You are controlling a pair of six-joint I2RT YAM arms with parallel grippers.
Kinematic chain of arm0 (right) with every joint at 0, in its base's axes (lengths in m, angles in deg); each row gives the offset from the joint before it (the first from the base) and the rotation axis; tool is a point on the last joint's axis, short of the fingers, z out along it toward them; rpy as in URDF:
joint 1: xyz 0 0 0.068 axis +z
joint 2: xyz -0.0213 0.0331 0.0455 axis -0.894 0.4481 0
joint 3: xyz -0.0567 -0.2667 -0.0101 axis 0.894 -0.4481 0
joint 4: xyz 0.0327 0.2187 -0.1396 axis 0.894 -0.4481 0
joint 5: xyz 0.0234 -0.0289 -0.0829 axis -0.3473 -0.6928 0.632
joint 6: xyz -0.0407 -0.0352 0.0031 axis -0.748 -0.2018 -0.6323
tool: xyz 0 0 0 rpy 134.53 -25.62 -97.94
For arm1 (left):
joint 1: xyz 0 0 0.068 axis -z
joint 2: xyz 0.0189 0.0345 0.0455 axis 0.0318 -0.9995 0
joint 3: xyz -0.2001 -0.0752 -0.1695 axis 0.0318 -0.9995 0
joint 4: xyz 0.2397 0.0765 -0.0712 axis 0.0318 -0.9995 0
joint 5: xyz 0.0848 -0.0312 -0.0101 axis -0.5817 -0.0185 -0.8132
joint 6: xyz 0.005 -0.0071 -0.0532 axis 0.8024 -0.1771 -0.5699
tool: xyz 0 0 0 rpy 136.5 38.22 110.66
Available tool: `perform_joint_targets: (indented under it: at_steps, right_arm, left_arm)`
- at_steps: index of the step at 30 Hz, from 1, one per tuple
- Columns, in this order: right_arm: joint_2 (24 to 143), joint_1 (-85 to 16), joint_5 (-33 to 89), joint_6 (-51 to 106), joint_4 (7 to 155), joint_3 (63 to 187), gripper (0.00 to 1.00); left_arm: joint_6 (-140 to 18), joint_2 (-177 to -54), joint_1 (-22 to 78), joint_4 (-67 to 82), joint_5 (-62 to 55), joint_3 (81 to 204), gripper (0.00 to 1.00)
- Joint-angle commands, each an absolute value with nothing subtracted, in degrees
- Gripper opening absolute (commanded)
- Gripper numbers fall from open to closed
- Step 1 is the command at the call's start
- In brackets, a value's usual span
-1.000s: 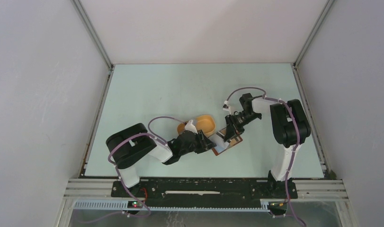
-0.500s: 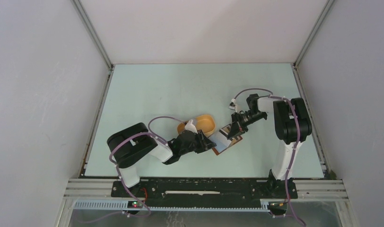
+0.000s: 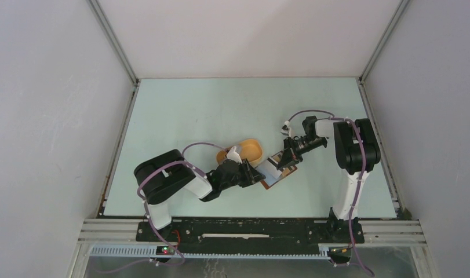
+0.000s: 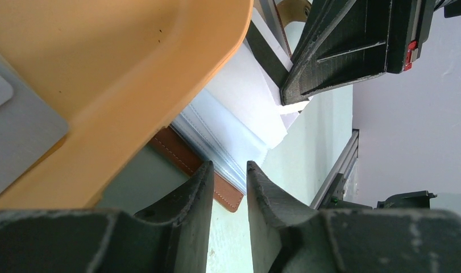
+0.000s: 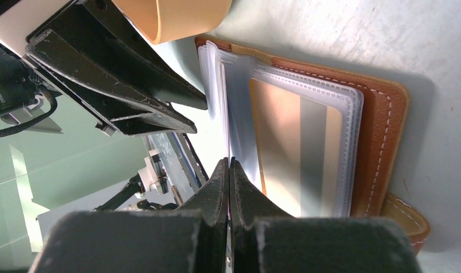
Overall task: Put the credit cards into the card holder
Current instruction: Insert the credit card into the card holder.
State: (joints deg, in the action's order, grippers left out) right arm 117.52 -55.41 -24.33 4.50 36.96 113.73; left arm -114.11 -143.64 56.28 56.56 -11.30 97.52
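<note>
The card holder (image 3: 281, 172) lies open on the table, brown leather (image 5: 381, 136) under a stack of clear sleeves (image 5: 239, 91). One tan and grey credit card (image 5: 290, 148) sits inside the top sleeve. Another grey credit card (image 4: 15, 116) lies in the orange tray (image 4: 160, 74). My left gripper (image 4: 228, 166) comes in low from the left, its fingertips set either side of the holder's near corner (image 4: 188, 161). My right gripper (image 5: 229, 161) is shut on the edge of one lifted clear sleeve (image 4: 245, 91). In the top view it (image 3: 285, 157) hangs just above the holder.
The orange oval tray (image 3: 251, 146) sits right behind my left gripper (image 3: 260, 175) and touches the holder's left side. In the right wrist view the left gripper's fingers (image 5: 131, 96) crowd the holder's left edge. Metal rails border the table.
My right gripper has closed on a clear sleeve, and its arm has shifted slightly right. The left gripper has stayed at the holder's corner.
</note>
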Motion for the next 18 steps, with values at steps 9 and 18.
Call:
perform_joint_targets:
  at_steps: [9, 18]
  right_arm:
    - [117.10, -53.03, -20.27, 7.40, 39.50, 114.57, 0.09]
    - [117.02, -51.88, -17.84, 5.40, 36.73, 115.75, 0.22]
  left_arm:
    - [-114.89, -146.29, 55.35, 51.87, -10.73, 96.21, 0.33]
    - [-114.98, -146.42, 55.37, 52.07, -10.46, 96.12, 0.33]
